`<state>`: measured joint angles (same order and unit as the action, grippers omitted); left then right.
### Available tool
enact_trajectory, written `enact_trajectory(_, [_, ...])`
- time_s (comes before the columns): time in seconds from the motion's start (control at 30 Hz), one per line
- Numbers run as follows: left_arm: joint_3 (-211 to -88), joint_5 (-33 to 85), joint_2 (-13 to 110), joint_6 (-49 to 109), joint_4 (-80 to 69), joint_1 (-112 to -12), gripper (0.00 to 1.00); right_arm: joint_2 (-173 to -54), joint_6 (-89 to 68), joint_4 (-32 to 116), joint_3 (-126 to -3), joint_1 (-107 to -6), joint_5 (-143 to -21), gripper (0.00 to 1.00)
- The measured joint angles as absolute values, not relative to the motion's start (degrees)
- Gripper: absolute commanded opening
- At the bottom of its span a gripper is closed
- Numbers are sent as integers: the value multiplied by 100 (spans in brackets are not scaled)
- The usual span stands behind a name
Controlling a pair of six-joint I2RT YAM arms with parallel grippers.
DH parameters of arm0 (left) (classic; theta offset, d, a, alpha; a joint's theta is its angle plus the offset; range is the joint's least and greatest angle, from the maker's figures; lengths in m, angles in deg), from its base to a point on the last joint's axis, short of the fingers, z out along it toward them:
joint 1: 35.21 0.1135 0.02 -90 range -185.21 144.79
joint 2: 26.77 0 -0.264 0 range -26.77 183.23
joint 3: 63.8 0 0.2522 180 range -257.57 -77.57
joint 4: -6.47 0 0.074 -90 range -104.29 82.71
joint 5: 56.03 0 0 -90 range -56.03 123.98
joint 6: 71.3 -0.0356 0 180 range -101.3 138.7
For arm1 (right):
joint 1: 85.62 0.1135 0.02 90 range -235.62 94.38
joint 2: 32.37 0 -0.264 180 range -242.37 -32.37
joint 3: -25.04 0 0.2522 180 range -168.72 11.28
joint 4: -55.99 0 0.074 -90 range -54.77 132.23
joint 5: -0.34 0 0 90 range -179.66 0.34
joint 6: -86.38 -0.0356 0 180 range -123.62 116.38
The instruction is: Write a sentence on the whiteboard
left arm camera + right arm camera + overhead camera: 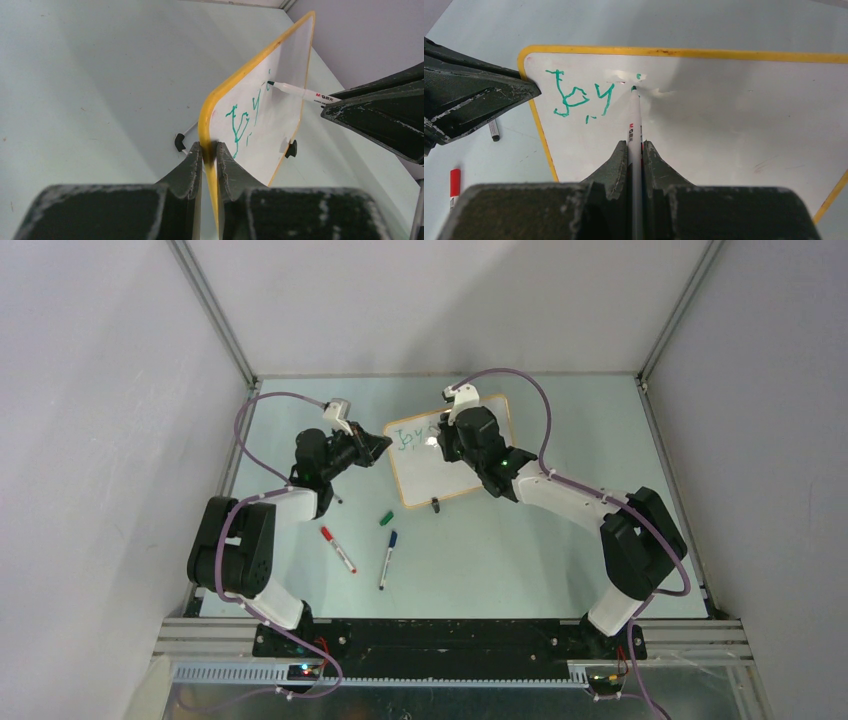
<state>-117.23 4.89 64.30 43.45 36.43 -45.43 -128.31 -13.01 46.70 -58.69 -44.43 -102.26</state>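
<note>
The whiteboard (pixel 440 475) with its orange-yellow frame stands tilted near the table's back middle. It also shows in the left wrist view (pixel 280 100) and in the right wrist view (pixel 734 110). My left gripper (pixel 209 150) is shut on its left frame edge. My right gripper (pixel 636 146) is shut on a white marker (pixel 635 120). The marker's green tip touches the board just below a green dot. The sentence (pixel 579 97) reads only "Joy" in green, in the board's upper left. The marker also shows in the left wrist view (pixel 300 91).
On the table in front of the board lie a red-capped marker (pixel 338 549), a blue-capped marker (pixel 387 558) and a small green cap (pixel 386 517). A black-capped marker (pixel 494 130) lies by the board's left side. Grey walls close in the back and sides.
</note>
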Motion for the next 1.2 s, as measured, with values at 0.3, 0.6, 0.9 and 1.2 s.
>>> enact_trajectory(0.3, [-11723, 489, 6430, 4345, 3643, -4543, 4, -12831, -1298, 4626, -5872, -4403, -10272, 0])
enact_trajectory(0.6, [-11723, 492, 6430, 4345, 3634, -4543, 4, -12812, -1301, 4591, -5767, -4340, -10342, 0])
enact_trajectory(0.9, [-11723, 492, 6430, 4345, 3634, -4543, 4, -12731, -1301, 4569, -5587, -4257, -10447, 0])
enact_trajectory(1.2, [-11723, 489, 6430, 4345, 3637, -4543, 4, -12550, -1375, 4567, -5555, -4373, -10206, 0])
